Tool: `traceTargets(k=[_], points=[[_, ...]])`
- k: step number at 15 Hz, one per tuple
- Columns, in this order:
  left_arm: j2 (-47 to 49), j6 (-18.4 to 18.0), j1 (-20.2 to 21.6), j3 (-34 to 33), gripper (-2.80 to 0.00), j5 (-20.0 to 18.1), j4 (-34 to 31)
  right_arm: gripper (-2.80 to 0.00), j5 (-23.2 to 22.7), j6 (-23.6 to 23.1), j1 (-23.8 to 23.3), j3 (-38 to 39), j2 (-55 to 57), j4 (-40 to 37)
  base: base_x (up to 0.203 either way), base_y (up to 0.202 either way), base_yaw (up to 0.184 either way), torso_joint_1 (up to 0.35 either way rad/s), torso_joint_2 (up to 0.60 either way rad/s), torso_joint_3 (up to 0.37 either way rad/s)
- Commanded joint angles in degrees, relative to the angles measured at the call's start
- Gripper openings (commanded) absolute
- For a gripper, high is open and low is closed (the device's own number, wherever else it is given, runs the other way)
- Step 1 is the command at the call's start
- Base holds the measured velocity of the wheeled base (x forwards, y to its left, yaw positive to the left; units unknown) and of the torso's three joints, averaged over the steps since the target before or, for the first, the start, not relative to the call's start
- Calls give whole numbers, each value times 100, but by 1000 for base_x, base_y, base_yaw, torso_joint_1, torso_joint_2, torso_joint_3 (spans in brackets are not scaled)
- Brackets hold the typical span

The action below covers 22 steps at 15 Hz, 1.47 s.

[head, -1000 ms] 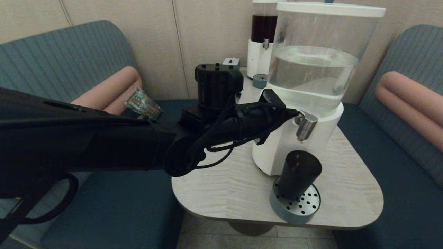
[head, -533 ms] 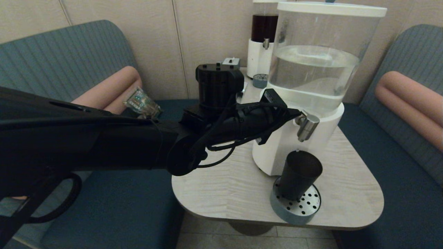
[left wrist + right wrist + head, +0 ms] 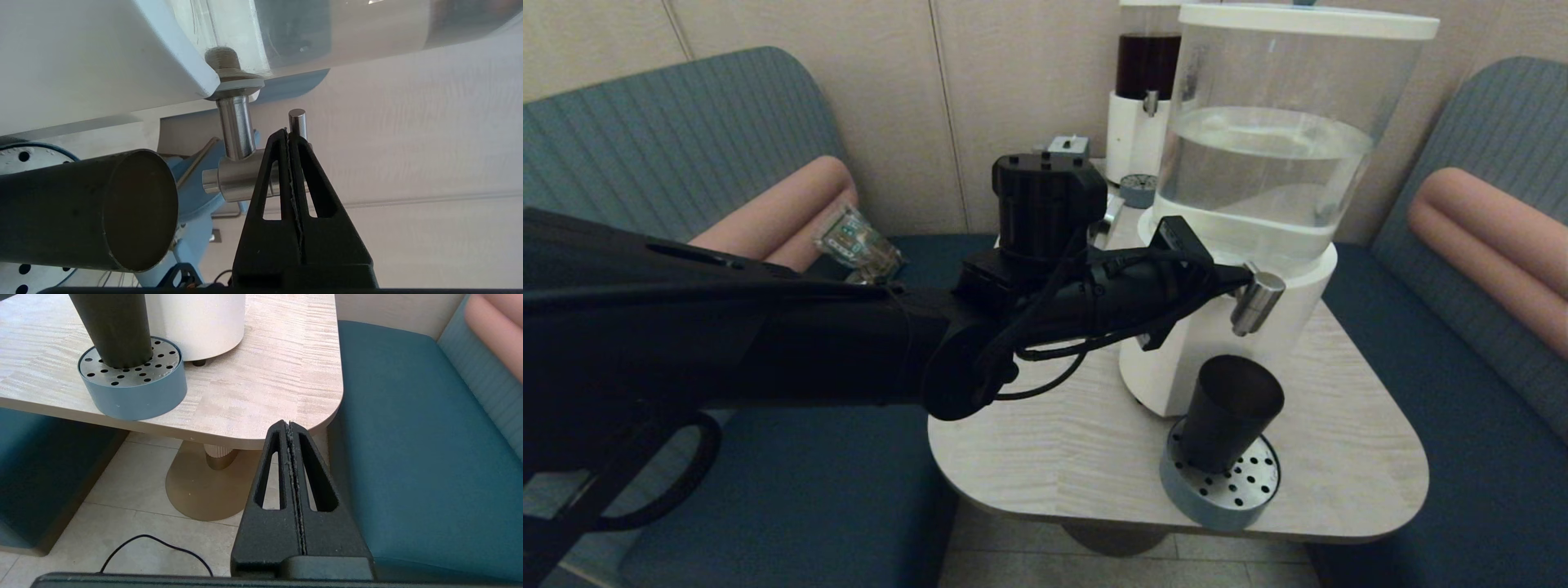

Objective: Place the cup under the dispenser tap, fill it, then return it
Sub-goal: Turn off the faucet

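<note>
The black cup (image 3: 1230, 411) stands upright on a round blue drip tray (image 3: 1232, 500), right under the steel dispenser tap (image 3: 1256, 302). No water runs from the tap. My left gripper (image 3: 1241, 276) reaches across the table and its shut tips rest against the tap's top. In the left wrist view the gripper (image 3: 289, 132) has nothing between its fingers and sits in front of the tap body (image 3: 235, 179), by the tap's small steel pin (image 3: 297, 119); the cup (image 3: 81, 212) is beside it. My right gripper (image 3: 289, 424) hangs shut below the table's front right corner.
The large dispenser (image 3: 1274, 155) holds clear water in its tank. A slimmer dark-liquid dispenser (image 3: 1143, 73) with a small drip tray (image 3: 1135, 189) stands behind it. Blue bench seats (image 3: 408, 457) flank the light wood table (image 3: 1339, 408). A cable (image 3: 155, 541) lies on the floor.
A second ago water fell from the tap into the cup; the stream has stopped. My left gripper and the tap have shifted slightly to the right. The cup has stayed put.
</note>
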<state>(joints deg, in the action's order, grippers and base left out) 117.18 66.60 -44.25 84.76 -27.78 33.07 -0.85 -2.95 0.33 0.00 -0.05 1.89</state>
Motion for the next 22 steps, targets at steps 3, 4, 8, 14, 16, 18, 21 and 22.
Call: traceTargets(k=[3,4,8,14,16,18,21,22], points=[[51,34,-13,5,-280,-101,15,-280,-3,-4,2,88,5,4,0,0,0,0,0,0],[51,29,-11,-3,-280,-103,15,-280,-3,-4,2,88,-4,4,0,0,0,0,0,0],[16,2,-4,-83,-280,-87,41,-280,-3,-4,2,88,1,4,0,0,0,0,0,0],[18,-24,-4,-141,-280,-88,58,-280,-3,-4,2,88,2,4,0,0,0,0,0,0],[-37,-38,-4,-222,-280,-71,67,-280,-3,-4,2,88,0,4,0,0,0,0,0,0],[-72,-54,-4,-292,-280,-54,76,-280,-3,-4,2,83,-2,4,0,0,0,0,0,0],[-169,-147,5,-452,-280,53,85,-280,-3,-4,2,88,5,4,0,0,0,0,0,0],[-251,-226,13,-558,-280,103,85,-280,-3,-4,2,82,1,4,0,0,0,0,0,0]])
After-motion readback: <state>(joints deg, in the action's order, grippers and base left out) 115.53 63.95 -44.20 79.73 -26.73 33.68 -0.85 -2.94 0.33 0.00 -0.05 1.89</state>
